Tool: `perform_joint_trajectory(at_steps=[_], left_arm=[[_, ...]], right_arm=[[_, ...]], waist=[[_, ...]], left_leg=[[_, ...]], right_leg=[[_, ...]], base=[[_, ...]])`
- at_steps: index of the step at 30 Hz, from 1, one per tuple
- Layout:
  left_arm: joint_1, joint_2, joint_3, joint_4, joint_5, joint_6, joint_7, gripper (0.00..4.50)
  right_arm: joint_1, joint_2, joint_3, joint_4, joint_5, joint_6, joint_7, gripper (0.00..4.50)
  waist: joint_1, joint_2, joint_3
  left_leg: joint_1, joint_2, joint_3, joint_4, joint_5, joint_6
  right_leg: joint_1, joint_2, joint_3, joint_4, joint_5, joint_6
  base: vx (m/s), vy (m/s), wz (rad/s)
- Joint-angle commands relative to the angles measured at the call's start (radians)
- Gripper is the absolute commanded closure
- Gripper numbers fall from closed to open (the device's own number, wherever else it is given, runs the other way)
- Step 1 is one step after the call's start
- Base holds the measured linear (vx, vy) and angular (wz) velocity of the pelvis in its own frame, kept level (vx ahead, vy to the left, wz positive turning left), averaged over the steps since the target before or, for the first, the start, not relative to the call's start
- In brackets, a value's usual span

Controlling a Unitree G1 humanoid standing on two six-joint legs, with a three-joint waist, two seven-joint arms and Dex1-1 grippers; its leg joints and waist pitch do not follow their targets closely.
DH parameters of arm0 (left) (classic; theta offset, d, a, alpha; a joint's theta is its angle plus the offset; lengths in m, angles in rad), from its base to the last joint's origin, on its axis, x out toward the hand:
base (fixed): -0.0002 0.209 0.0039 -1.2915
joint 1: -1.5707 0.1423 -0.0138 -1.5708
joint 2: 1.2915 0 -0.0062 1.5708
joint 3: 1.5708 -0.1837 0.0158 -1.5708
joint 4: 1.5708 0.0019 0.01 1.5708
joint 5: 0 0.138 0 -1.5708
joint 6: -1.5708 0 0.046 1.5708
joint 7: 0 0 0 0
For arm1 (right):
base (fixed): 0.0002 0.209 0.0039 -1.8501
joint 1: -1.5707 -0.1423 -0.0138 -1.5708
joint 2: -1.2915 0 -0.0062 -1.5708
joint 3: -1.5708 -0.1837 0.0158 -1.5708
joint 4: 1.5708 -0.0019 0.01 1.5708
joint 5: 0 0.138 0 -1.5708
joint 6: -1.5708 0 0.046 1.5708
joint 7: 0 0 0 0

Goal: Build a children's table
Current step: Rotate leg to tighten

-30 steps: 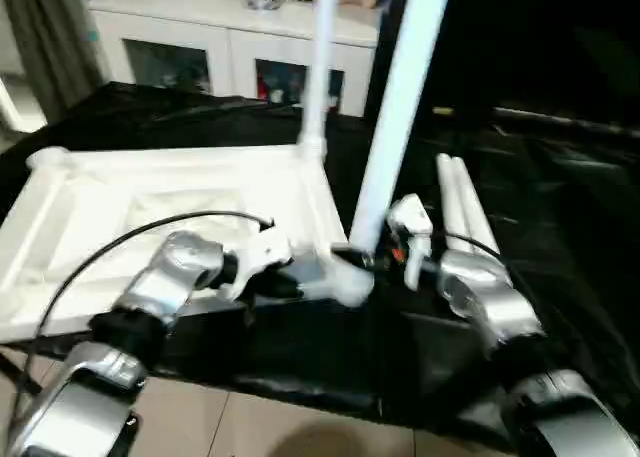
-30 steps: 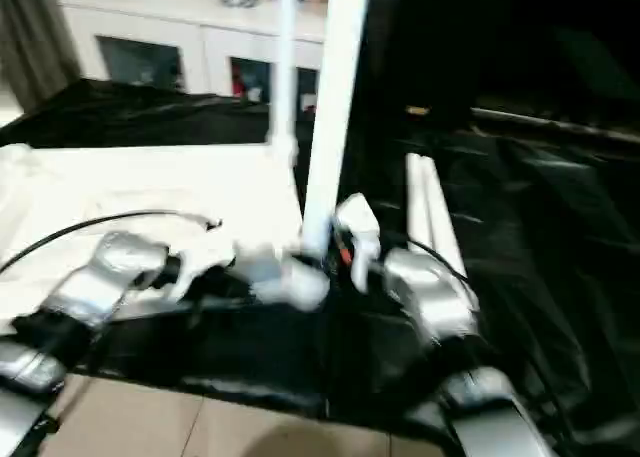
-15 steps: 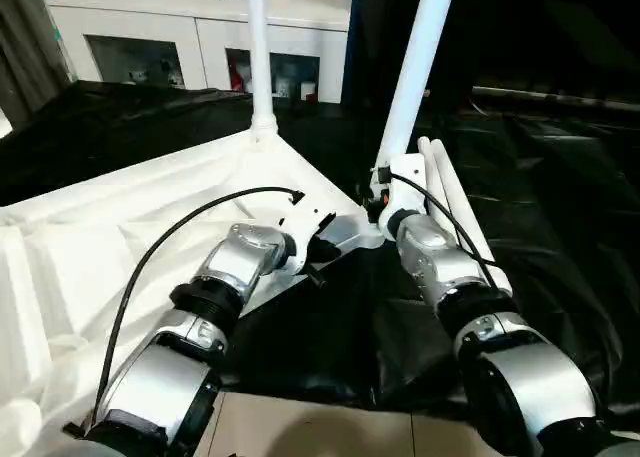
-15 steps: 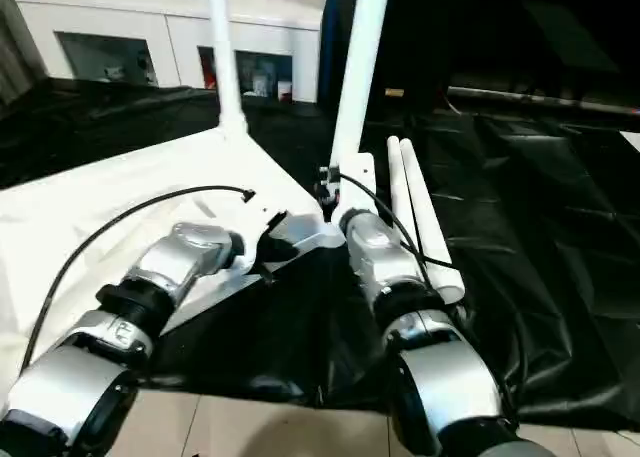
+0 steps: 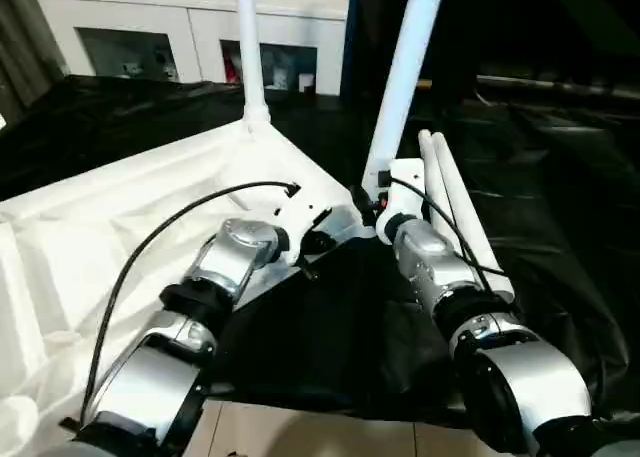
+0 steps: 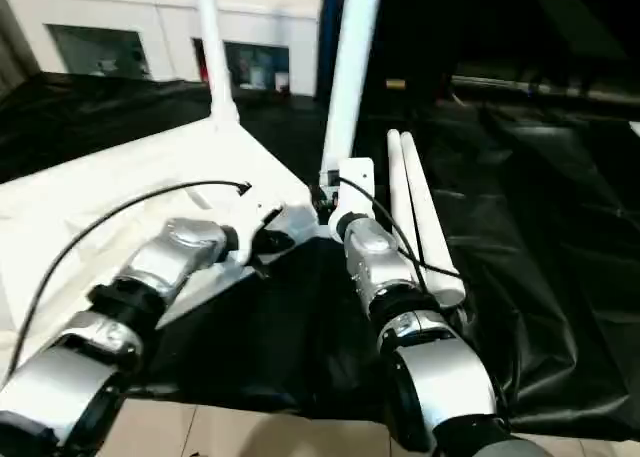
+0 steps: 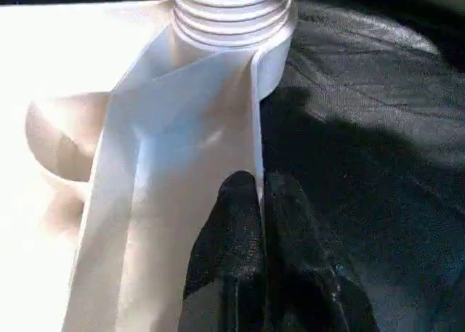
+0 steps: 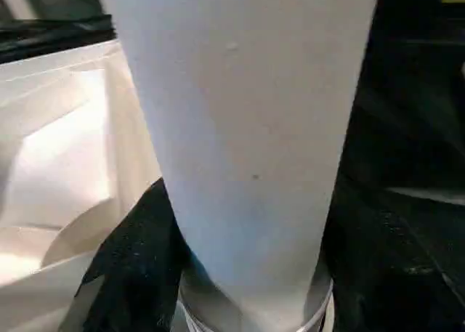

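Tabletop (image 5: 100,217), underside up, lies on the black-covered worktop (image 5: 560,207). One leg (image 5: 247,47) stands in its far corner socket. Left tool (image 7: 260,201), fingers pressed together, grips the near rim. Right tool (image 5: 372,199) is open around a second leg (image 5: 400,77) standing in the near socket (image 7: 232,12); two spare legs (image 5: 450,202) lie beside it.

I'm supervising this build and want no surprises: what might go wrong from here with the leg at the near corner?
1. The upright white tube leg at the right claw shows bare thread rings above the white plastic tabletop's corner socket; it may be loose and lean.
2. The right silver forearm lies beside two spare white legs and might roll them.
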Motion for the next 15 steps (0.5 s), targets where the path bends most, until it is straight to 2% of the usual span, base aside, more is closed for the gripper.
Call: perform_joint_trajectory(at_steps=[1,2,3,7,8,10,12,13,15], left_arm=[[0.017,0.033,-0.015,-0.023,0.02,-0.014,-0.032,4.5],[0.02,0.037,-0.016,-0.027,0.018,-0.023,-0.041,4.5],[0.024,0.047,-0.02,-0.034,0.017,-0.028,-0.054,4.5],[0.04,0.082,-0.038,-0.056,0.022,-0.087,-0.112,4.5],[0.05,0.097,-0.044,-0.068,0.022,-0.114,-0.141,4.5],[0.071,0.119,-0.057,-0.096,0.012,-0.154,-0.206,4.5],[0.097,0.142,-0.068,-0.136,-0.004,-0.198,-0.275,4.5],[0.119,0.161,-0.075,-0.174,-0.021,-0.208,-0.326,4.5],[0.126,0.166,-0.077,-0.187,-0.028,-0.209,-0.343,4.5]], right_arm=[[0.004,-0.014,-0.013,-0.002,0.021,0.017,0.082,1.32],[0.006,-0.019,-0.011,-0.014,0.021,0.018,0.112,1.32],[0.014,-0.03,-0.006,-0.044,0.026,0.023,0.18,1.17],[0.074,-0.082,0.041,-0.178,0.041,0.067,0.378,0.96],[0.109,-0.113,0.069,-0.242,0.042,0.088,0.451,0.73],[0.151,-0.159,0.108,-0.31,0.027,0.101,0.523,0.64],[0.189,-0.206,0.144,-0.363,0.006,0.1,0.588,0.6],[0.225,-0.246,0.168,-0.421,0.007,0.124,0.668,0.6],[0.238,-0.259,0.175,-0.445,0.008,0.134,0.698,0.6]], waist=[[0.006,0.007,-0.061],[0.007,0.009,-0.065],[0.006,0.007,-0.064],[0.007,0.007,-0.062],[0.007,0.009,-0.064],[0.012,0.008,-0.066],[0.016,0.009,-0.065],[0.02,0.009,-0.064],[0.026,0.009,-0.064]], left_leg=[[-0.003,0.025,0.0,-0.051,-0.13,0.044],[-0.007,0.025,0.0,-0.046,-0.08,0.058],[-0.012,0.023,0.002,-0.041,-0.056,0.08],[-0.011,0.025,0.002,-0.038,-0.072,0.118],[-0.008,0.027,0.002,-0.035,-0.057,0.123],[-0.009,0.028,0.002,-0.03,-0.029,0.133],[-0.009,0.03,0.003,-0.03,-0.037,0.132],[-0.009,0.031,0.004,-0.03,-0.056,0.125],[-0.008,0.031,0.006,-0.03,-0.069,0.117]], right_leg=[[0.057,-0.075,0.057,-0.054,-0.055,-0.222],[0.058,-0.073,0.056,-0.041,0.036,-0.241],[0.058,-0.069,0.053,-0.036,0.093,-0.255],[0.06,-0.067,0.051,-0.035,0.107,-0.259],[0.059,-0.069,0.052,-0.032,0.126,-0.267],[0.059,-0.067,0.051,-0.028,0.164,-0.271],[0.058,-0.069,0.049,-0.029,0.152,-0.275],[0.059,-0.068,0.049,-0.032,0.127,-0.27],[0.056,-0.068,0.051,-0.032,0.106,-0.266]], base=[[0.0,0.0,0.0],[0.0,0.0,0.0],[0.0,0.0,0.0],[0.0,0.0,0.0],[0.0,0.0,0.0],[0.0,0.0,0.0],[0.0,0.0,0.0],[0.0,0.0,0.0],[0.0,0.0,0.0]])
